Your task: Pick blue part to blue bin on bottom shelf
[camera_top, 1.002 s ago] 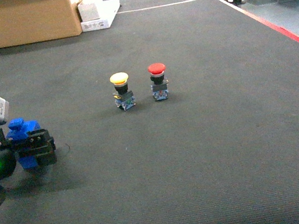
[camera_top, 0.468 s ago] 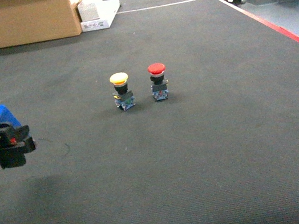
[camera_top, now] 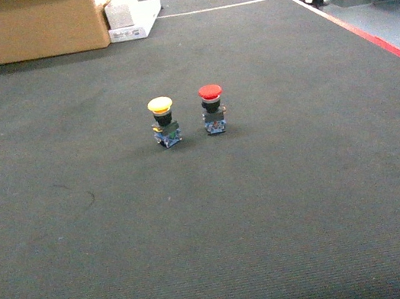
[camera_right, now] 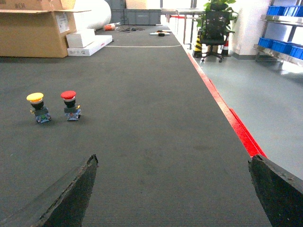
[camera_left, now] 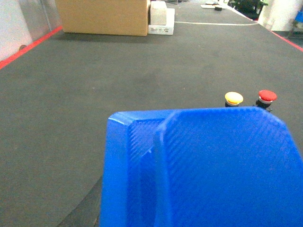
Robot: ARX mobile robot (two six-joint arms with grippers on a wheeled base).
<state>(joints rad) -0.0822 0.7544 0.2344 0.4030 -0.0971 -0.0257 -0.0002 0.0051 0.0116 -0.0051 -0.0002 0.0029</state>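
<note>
The blue part (camera_left: 203,170), a ribbed blue plastic piece, fills the lower half of the left wrist view, right at the camera. My left gripper (camera_left: 180,213) is shut on it; only a dark finger (camera_left: 85,213) shows at its left edge. Neither gripper appears in the head view. In the right wrist view my right gripper (camera_right: 173,189) is open, its two dark fingers wide apart over bare mat with nothing between them. Blue bins (camera_right: 284,47) sit on a steel rack far off at the right; I cannot tell which level is the bottom shelf.
A yellow push-button (camera_top: 163,121) and a red push-button (camera_top: 212,108) stand side by side mid-mat. A cardboard box (camera_top: 34,24) and white boxes (camera_top: 131,14) sit at the far left. A red line (camera_top: 383,44) edges the mat at the right. An office chair (camera_right: 214,35) stands beyond.
My left gripper, carrying the blue part, has moved left and out of the head view. The two push-buttons have not moved.
</note>
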